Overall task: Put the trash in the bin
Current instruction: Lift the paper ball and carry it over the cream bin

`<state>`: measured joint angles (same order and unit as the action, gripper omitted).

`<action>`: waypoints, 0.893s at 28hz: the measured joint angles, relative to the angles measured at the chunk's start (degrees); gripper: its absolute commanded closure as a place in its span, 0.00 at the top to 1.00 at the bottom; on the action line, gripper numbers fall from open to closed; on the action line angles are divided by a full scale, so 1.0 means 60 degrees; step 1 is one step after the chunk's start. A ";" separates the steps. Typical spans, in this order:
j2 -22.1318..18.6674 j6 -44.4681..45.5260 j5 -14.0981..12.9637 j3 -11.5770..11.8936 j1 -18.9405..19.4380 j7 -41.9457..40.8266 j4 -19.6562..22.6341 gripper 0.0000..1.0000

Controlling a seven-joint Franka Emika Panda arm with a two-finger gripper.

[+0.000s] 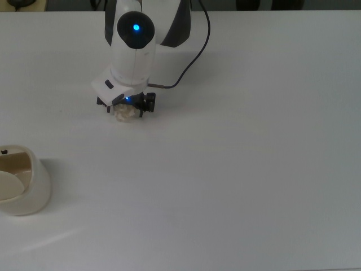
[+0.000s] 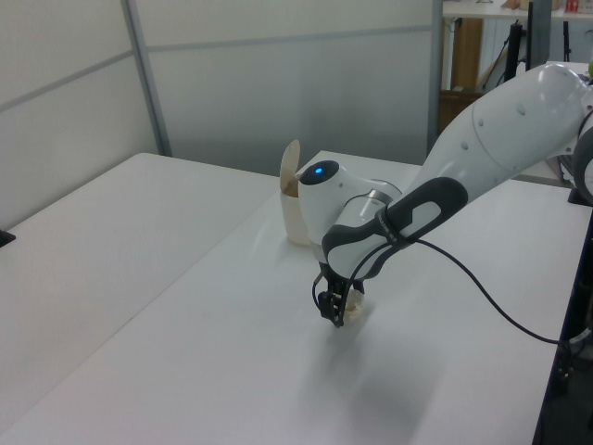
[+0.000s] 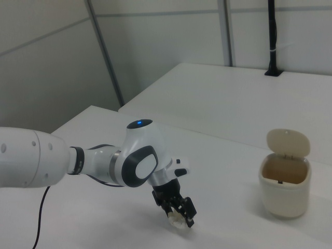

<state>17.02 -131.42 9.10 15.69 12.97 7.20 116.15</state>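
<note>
The trash, a small off-white crumpled paper wad, lies on the white table. My gripper has come down over it and stands open, with one dark finger on each side of the wad. The wad shows under the fingers in the right view and just behind the gripper in the left view. The bin, a round cream container with a tan inside and its lid up, stands at the top view's left edge, well away from the gripper. It also shows in the right view.
The arm's black cable trails over the table behind the gripper. In the left view the arm's white links reach in from the right and partly hide the bin. Grey wall panels stand behind the table.
</note>
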 measured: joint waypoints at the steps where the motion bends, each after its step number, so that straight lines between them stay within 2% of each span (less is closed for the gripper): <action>1: 0.0032 -0.0020 0.0036 0.0000 -0.0001 0.0003 0.0000 0.36; 5: 0.0060 -0.0040 0.0089 0.0000 0.0000 0.0008 -0.0013 0.07; 6: 0.0056 -0.0040 0.0089 0.0000 0.0000 0.0008 -0.0028 0.05; 15: 0.0025 -0.0041 0.0090 0.0088 -0.0019 0.0130 -0.0374 0.04; 20: -0.0010 0.0060 0.0049 0.0200 -0.0173 0.0422 -0.1117 0.05; 25: -0.0084 0.0488 -0.0440 0.0225 -0.0568 0.0447 -0.2114 0.06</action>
<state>16.51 -128.49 6.46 17.05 9.56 9.88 103.46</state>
